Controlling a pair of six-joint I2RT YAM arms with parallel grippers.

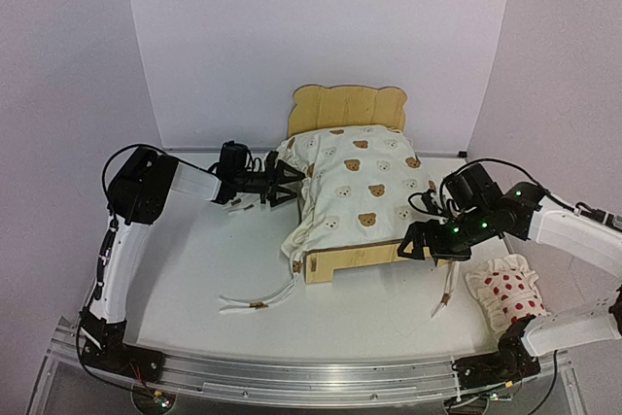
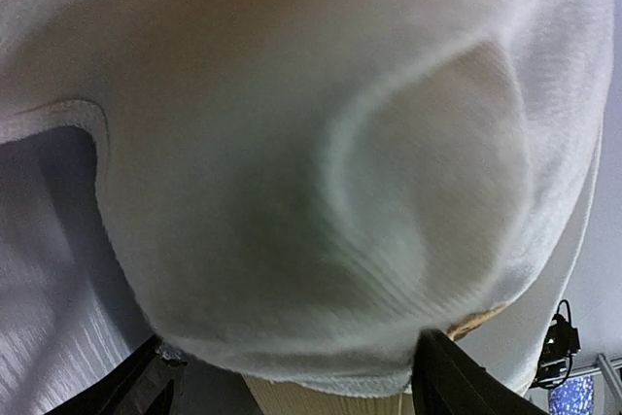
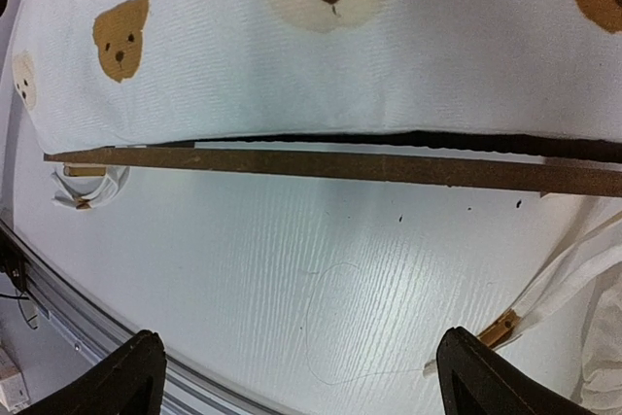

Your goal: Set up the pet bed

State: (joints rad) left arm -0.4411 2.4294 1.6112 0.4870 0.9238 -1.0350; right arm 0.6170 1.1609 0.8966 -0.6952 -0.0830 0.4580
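A cream bear-print cushion (image 1: 360, 187) lay across the middle of the white table (image 1: 194, 269), its ties (image 1: 260, 302) trailing toward the near edge on the left, while a small white red-dotted pillow (image 1: 507, 296) sat at the near right.

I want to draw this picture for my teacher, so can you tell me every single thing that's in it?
pet bed: one, light wood, back middle of the table
cushion: one, cream with bear faces, on the bed, drooping over its front left corner
ties: a few, cream, trailing on the table in front of the bed
pillow: one, white with red dots, front right
table: one, white, under everything
left gripper: one, black, open at the cushion's left edge
right gripper: one, black, open near the right end of the bed's front rail
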